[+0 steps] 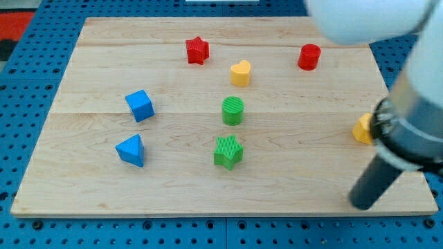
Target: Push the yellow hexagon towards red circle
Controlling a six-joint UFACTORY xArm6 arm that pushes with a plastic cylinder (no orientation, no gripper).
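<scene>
The yellow hexagon (363, 129) sits near the board's right edge, partly hidden behind my arm. The red circle (309, 57) stands at the view's upper right, well above and to the left of the hexagon. My rod comes down at the lower right, and my tip (361, 204) is moving near the board's bottom right corner, below the yellow hexagon and apart from it.
A red star (197, 50) and a yellow heart (240, 72) lie at the top middle. A green circle (233, 111) and a green star (228, 151) lie in the middle. A blue cube (140, 106) and a blue triangle (131, 150) lie at the left. The wooden board (104, 194) lies on a blue pegboard.
</scene>
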